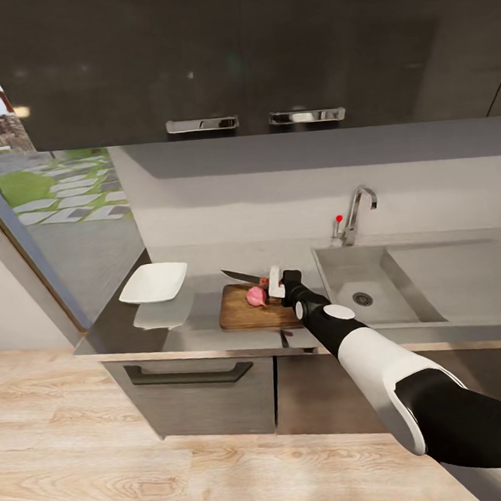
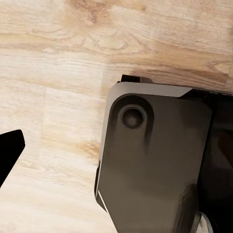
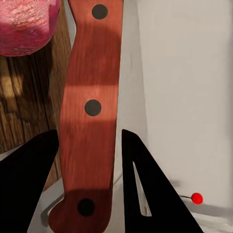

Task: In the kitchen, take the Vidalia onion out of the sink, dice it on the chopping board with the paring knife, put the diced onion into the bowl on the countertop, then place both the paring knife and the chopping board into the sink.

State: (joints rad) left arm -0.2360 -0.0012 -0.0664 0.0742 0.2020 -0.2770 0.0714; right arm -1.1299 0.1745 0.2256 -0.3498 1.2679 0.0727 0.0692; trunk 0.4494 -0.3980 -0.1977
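Red-handled paring knife (image 3: pixel 90 111) pinched between right gripper (image 1: pixel 277 281) fingers, blade apparently above Vidalia onion (image 1: pixel 256 296) on chopping board (image 1: pixel 241 316). Bowl (image 1: pixel 154 282) sits leftward on countertop (image 1: pixel 121 330). Left gripper: state indeterminate.

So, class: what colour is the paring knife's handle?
Reddish-brown with dark rivets, clearest in the right wrist view: paring knife.

Pinkish Vidalia onion (image 1: pixel 256 296) on brown chopping board (image 1: pixel 245 315), red-handled paring knife (image 1: pixel 247 278) just above, blade toward white bowl (image 1: pixel 154 282).
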